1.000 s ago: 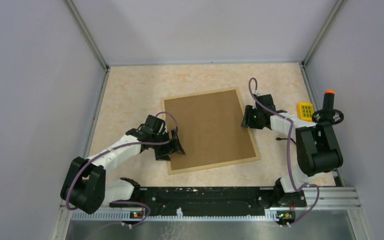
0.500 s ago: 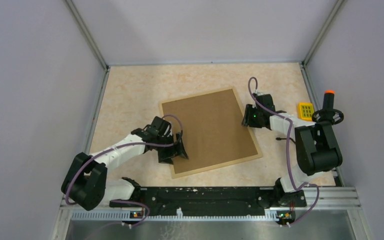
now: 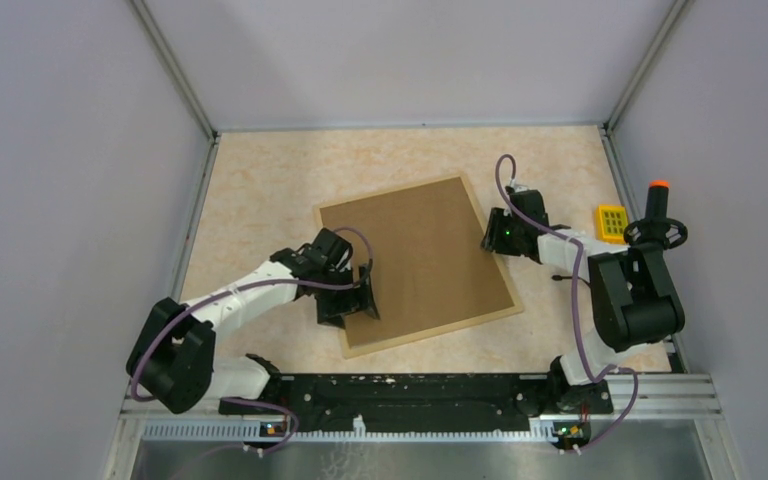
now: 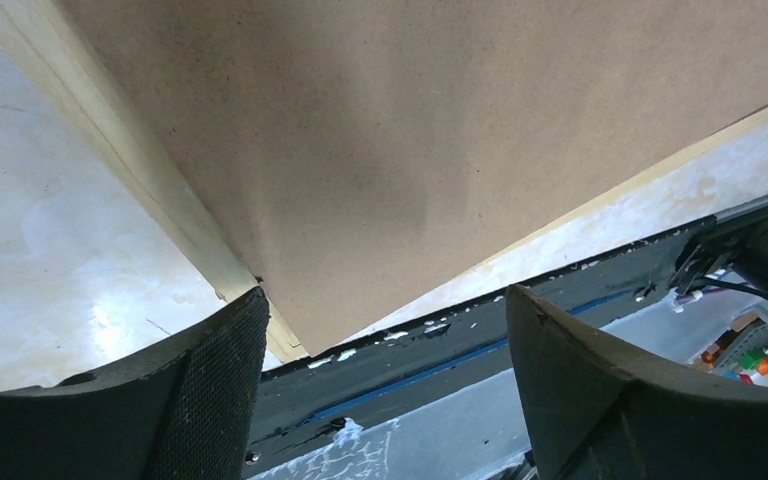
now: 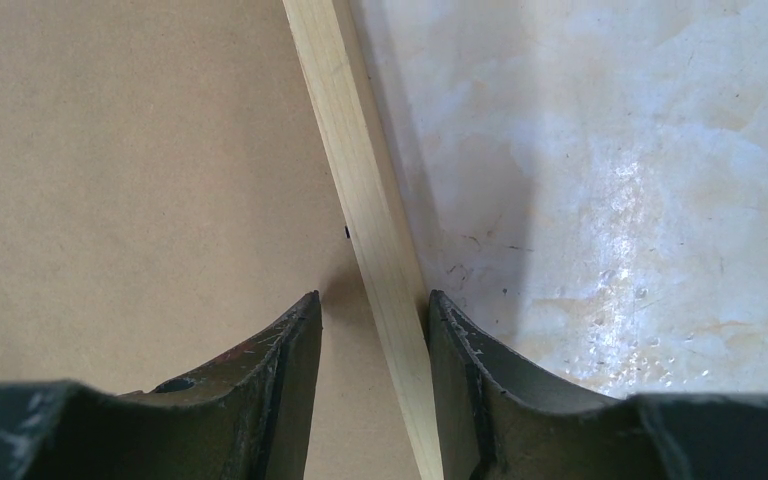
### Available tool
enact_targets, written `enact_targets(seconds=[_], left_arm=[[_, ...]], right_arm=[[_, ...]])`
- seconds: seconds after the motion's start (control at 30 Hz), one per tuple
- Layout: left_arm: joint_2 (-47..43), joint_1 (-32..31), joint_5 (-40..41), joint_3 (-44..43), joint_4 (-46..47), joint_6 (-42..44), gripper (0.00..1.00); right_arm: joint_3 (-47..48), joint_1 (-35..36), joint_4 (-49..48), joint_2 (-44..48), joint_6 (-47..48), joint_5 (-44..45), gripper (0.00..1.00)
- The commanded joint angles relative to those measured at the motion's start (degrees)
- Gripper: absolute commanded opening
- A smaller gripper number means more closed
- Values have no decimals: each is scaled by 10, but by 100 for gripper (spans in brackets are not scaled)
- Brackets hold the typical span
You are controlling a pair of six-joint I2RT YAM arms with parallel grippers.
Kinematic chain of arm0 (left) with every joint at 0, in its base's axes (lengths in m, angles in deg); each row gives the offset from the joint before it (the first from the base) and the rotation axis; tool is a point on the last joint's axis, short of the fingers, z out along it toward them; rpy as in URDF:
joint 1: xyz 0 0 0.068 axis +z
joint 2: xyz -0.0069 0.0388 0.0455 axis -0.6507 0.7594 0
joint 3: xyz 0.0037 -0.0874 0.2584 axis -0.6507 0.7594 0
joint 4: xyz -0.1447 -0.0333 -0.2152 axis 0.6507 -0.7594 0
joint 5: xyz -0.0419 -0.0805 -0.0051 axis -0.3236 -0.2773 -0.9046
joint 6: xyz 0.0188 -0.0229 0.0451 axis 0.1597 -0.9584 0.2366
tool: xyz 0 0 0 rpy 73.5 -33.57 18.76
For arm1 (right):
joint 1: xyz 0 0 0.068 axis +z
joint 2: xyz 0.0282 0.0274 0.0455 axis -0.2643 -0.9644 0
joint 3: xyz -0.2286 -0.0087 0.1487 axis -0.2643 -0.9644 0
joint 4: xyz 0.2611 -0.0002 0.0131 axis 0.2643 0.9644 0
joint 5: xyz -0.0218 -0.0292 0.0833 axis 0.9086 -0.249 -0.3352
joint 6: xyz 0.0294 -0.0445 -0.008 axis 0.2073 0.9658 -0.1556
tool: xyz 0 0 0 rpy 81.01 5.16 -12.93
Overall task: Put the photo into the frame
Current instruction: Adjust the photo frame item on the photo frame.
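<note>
Left tool [image 3: 358,298]: lower left of centre, jaws spread wide over the near-left edge of the frame [image 4: 130,150], holding nothing. The frame: centre of the counter [image 3: 260,200], lying back up and skewed, brown backing board [image 3: 415,260] showing. Right tool [image 5: 370,298]: right of centre, jaws half closed astride the frame's right moulding; whether it grips cannot be told.

A brown board [image 3: 415,262] is laid flat and askew at the middle of the beige marbled worktop [image 3: 260,190]. Near the right wall, a small yellow pad [image 3: 612,221] with green squares is set on the worktop. A black handle [image 3: 657,212] with an orange tip is seen just beside it.
</note>
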Motion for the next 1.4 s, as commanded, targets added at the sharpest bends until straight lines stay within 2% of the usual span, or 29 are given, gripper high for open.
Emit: enact_targets(seconds=[0.0,0.17,0.3,0.5,0.63,0.77,0.8,0.93,1.0,1.23,1.37], left_arm=[[10,-16,-60,-77,241,-20,87],[51,-33,-46,-90,203,-7,87],[121,-63,13,-157,119,31,88],[222,-99,128,-192,48,66,89],[274,-121,177,-222,4,77,87],[203,-121,156,-233,33,96,91],[179,-114,129,-233,50,100,93],[91,-47,9,-213,102,79,94],[61,-8,-21,-195,105,65,93],[-27,96,12,-105,67,-8,91],[-60,146,64,-66,14,21,92]], right_arm=[[-28,61,75,-7,-66,-190,42],[-25,62,75,-7,-66,-191,42],[-24,62,72,-7,-69,-194,42],[-21,62,74,-3,-69,-192,42],[-23,62,72,-3,-69,-192,42],[-22,61,85,0,-60,-179,42],[-22,60,86,1,-59,-176,42],[-21,58,83,-2,-58,-172,43],[-21,55,83,-3,-57,-172,43],[-21,51,87,-3,-51,-169,44],[-17,50,93,-1,-47,-168,46]])
